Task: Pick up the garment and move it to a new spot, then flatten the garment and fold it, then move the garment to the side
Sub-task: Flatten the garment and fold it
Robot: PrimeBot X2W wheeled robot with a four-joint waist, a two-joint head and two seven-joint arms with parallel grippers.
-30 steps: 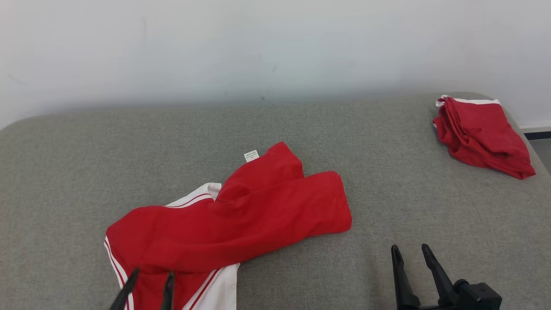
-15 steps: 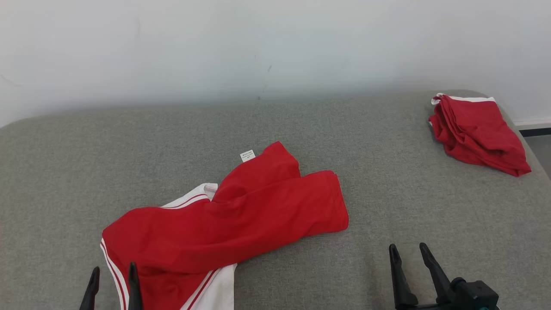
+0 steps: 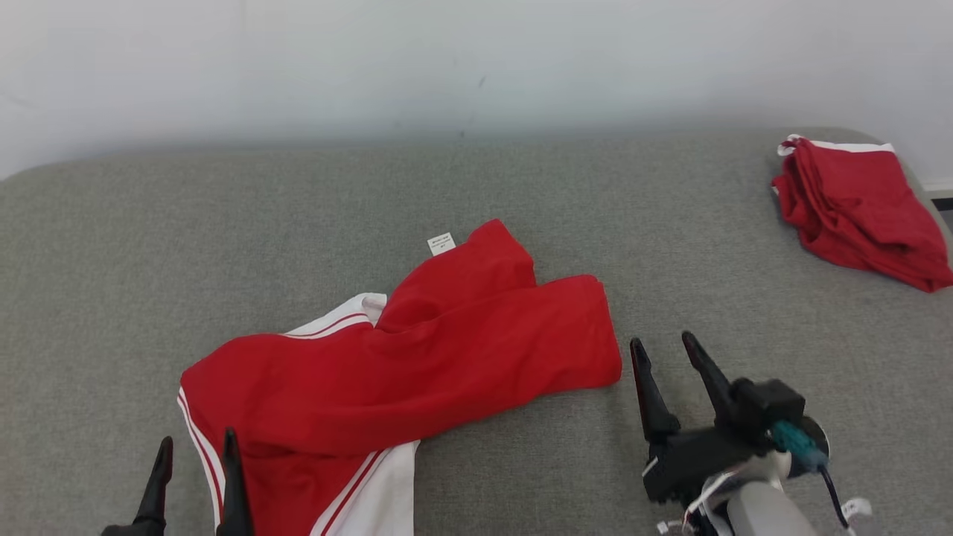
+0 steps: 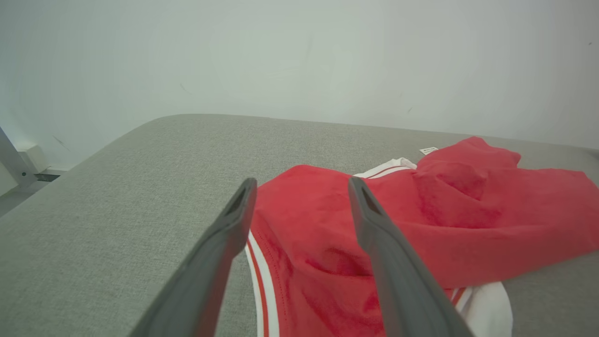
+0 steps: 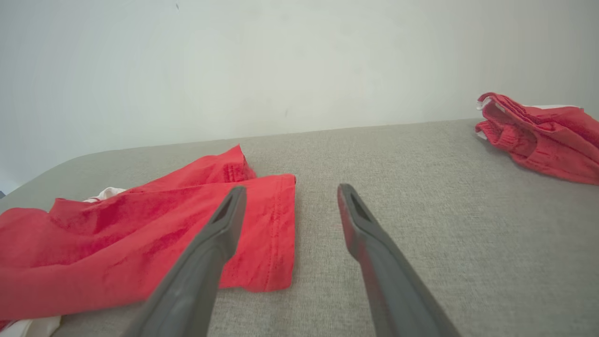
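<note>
A crumpled red garment [image 3: 402, 372] with white panels and red-white stripes lies on the grey padded table [image 3: 223, 223], with a small white label at its far edge. It also appears in the left wrist view [image 4: 421, 224] and the right wrist view [image 5: 140, 234]. My left gripper [image 3: 195, 445] stands open at the garment's near left corner, its fingers straddling the striped hem. My right gripper [image 3: 663, 344] is open just right of the garment's right hem, nothing between its fingers [image 5: 224, 220].
A second red garment [image 3: 856, 208], bunched up with a white edge, lies at the table's far right corner, seen too in the right wrist view [image 5: 538, 135]. A pale wall [image 3: 476, 67] rises behind the table. Bare grey surface spans between the two garments.
My right gripper has moved forward toward the garment's right hem, showing more of its wrist. My left gripper shifted left to the garment's near left corner. The camera also shifted slightly.
</note>
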